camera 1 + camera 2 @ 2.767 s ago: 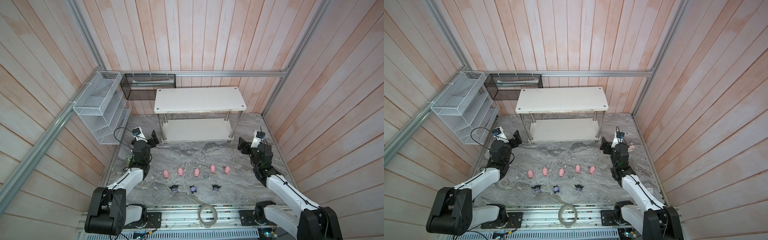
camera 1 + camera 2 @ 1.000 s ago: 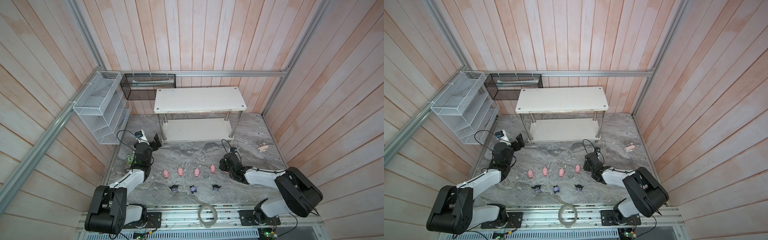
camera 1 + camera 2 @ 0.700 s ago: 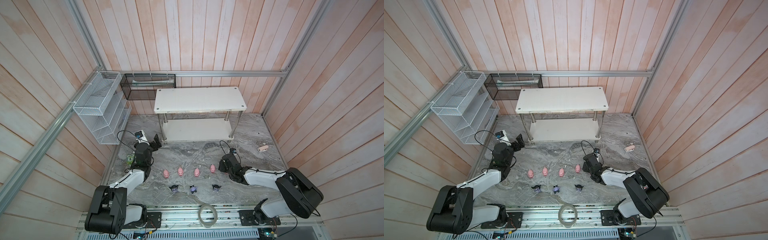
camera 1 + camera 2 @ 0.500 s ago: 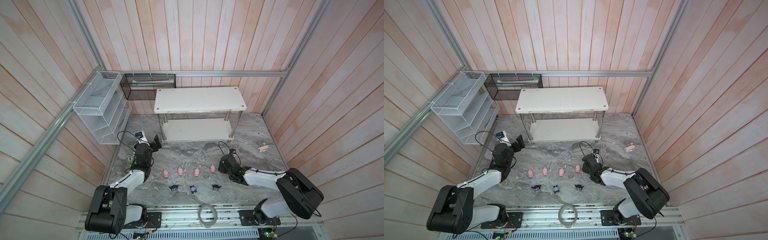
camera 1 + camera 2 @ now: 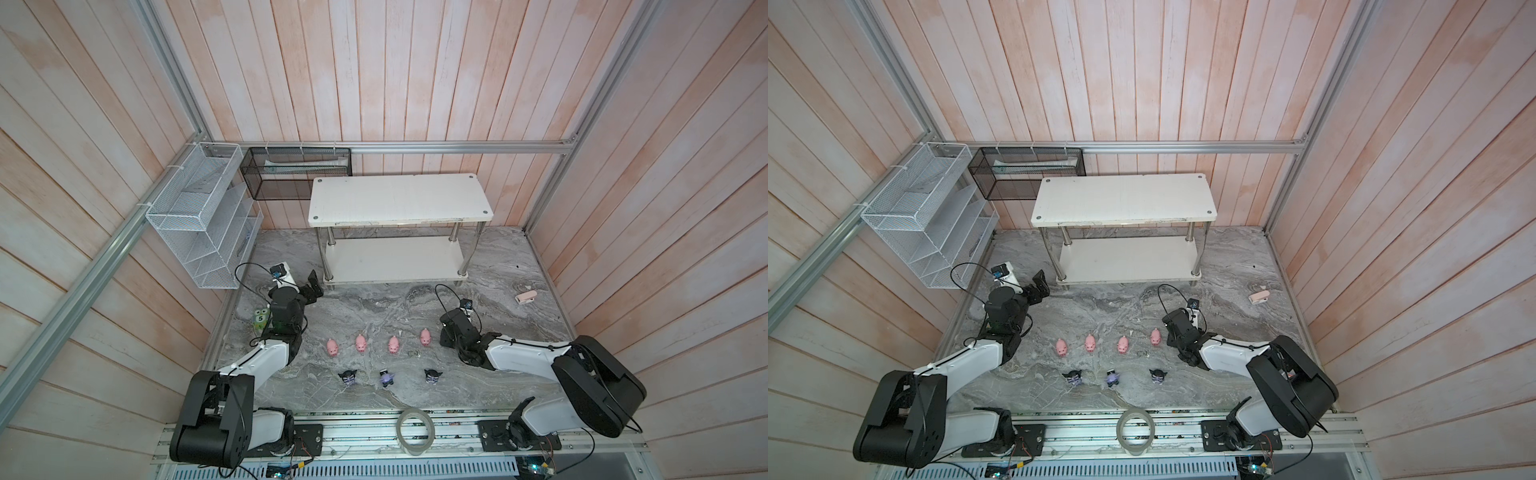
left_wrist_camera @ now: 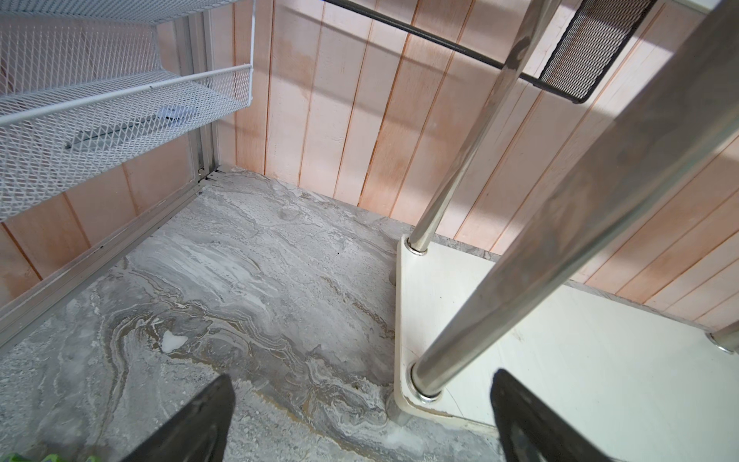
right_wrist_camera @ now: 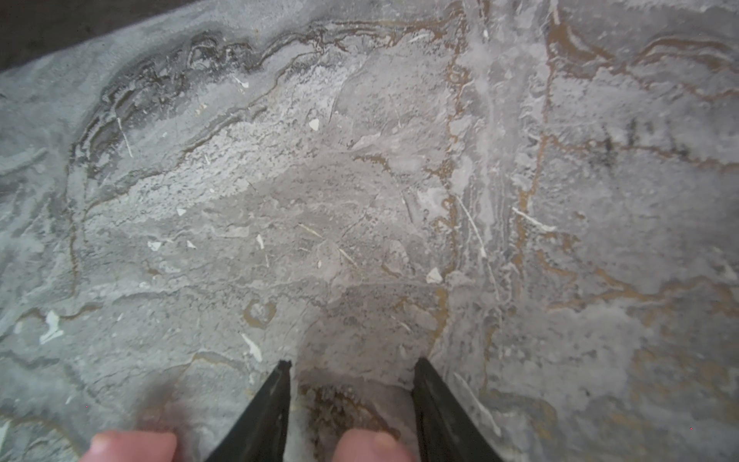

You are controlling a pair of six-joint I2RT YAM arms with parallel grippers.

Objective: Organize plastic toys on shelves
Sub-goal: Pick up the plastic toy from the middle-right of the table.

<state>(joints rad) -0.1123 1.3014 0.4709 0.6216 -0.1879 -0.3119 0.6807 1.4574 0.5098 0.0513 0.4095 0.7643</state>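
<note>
Grey marble-look table [image 5: 374, 307], pink-plank walls on three sides.

R gripper [image 5: 445, 338] [image 7: 352, 400] sits low over the table at the right end of the pig row, tips close to the surface. Right wrist view: jaws abt half apart. A pink lump [image 7: 370, 444] lies between them at the frame edge, with bare table showing betw. it and one finger, so it is not clamped. Prob. a pig, but too cropped to confirm. Just outside the jaws lies a second pink lump [image 7: 134, 444].

In both top views four pink pigs [image 5: 360, 343] [image 5: 1090, 343] stand in a row across mid-table, the nearest just beside R gripper. Three figurines [image 5: 386, 377] [image 5: 1112, 378] form a row nearer the robot base, spaced apart.

L gripper [image 5: 316, 286] [image 6: 362, 378]: jaws full wide, holding nothing, at the front-left leg of the shelves [image 5: 399, 199]. Table, the lower-board corner and a steel shelf leg show between its fingers. The shelves stand rear centre, and all toys in view are on the table in front of them.

Containers:
- The white wire rack [image 5: 183, 208] on the left wall has a thin grey strip [image 6: 116, 130] w/ pale tag in one tier.
- The black mesh basket [image 5: 282, 189] on the rear rail has a long pale item [image 5: 299, 166] inside.

Toys: pigs are pale pink, rounded and upright. The figurines are black w/ purple-white faces and pointed ears, the middle one showing most purple.
</note>
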